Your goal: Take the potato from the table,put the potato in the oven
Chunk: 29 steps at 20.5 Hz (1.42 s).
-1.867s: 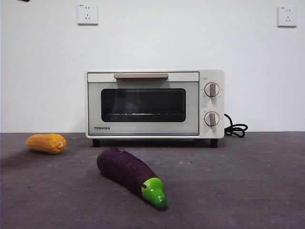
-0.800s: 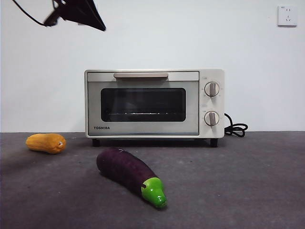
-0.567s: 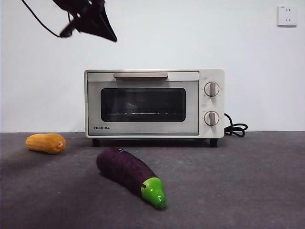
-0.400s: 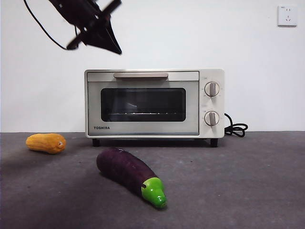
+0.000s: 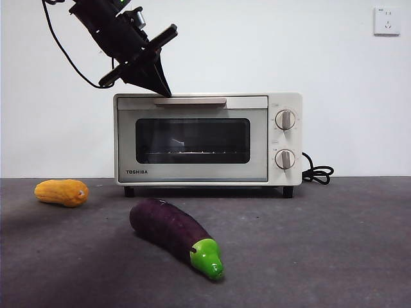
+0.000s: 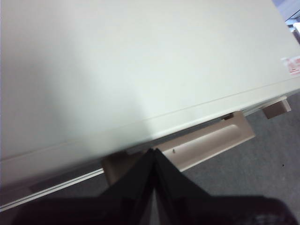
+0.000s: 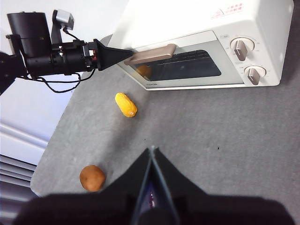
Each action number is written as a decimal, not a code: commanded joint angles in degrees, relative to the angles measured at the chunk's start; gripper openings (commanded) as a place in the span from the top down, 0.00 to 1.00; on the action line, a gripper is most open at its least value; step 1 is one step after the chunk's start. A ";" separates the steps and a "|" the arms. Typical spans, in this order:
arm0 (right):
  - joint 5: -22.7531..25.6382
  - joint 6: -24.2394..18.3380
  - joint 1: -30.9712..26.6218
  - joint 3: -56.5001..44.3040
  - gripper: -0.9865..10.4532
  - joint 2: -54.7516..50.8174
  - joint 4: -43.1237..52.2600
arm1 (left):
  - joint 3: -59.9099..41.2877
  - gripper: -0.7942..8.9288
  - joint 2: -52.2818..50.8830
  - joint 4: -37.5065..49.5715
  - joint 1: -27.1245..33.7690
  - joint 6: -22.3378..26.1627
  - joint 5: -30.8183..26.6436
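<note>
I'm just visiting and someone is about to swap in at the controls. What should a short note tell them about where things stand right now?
Left gripper: shut, empty, tip at the left end of the beige bar handle of the cream-white toaster oven.
Right gripper: shut, empty, raised above the dark grey table, waiting.
Small orange-brown potato: lying near the table's edge, untouched, beyond the yellow corn cob from the oven.
Done: nothing yet; oven door closed.
Left: open door, pick up potato, place inside.

Round orange-brown potato [image 7: 92,177] loose on grey table [image 7: 225,136], well apart from shut cream oven [image 7: 206,51].
</note>
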 commanded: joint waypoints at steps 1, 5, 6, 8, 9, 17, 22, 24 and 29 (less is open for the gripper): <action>-0.17 -0.74 0.02 0.26 0.91 0.42 0.33 | 0.37 0.92 1.44 0.11 -0.15 1.22 -0.17; -0.15 -0.74 0.02 0.26 0.91 0.83 0.11 | 0.37 0.92 2.29 -0.17 -0.35 1.25 -0.15; -0.15 -0.74 0.02 0.26 0.91 0.98 0.15 | 0.37 0.92 2.38 -0.48 -0.37 1.27 -0.13; -0.17 -0.74 0.02 0.26 0.91 0.98 -0.09 | 0.37 0.92 2.47 -1.62 -0.48 2.10 -0.17; -0.11 -0.74 0.02 0.26 0.91 1.01 -0.15 | 0.37 0.92 2.47 -2.10 -0.72 2.89 -0.17; -0.17 -0.70 0.02 0.26 0.91 1.01 -0.17 | 0.37 0.92 2.47 -9.44 -2.75 9.99 -4.76; -0.22 -0.90 0.02 0.26 0.91 0.98 -1.31 | 0.37 0.92 2.47 -13.35 -4.66 12.87 -10.05; -0.22 -1.90 0.02 0.26 0.92 0.94 -2.78 | 0.37 0.92 2.47 -13.94 -5.33 13.05 -11.15; 0.00 -6.71 0.02 0.26 0.92 0.28 -9.66 | 0.37 0.92 2.47 -15.23 -7.15 13.07 -15.45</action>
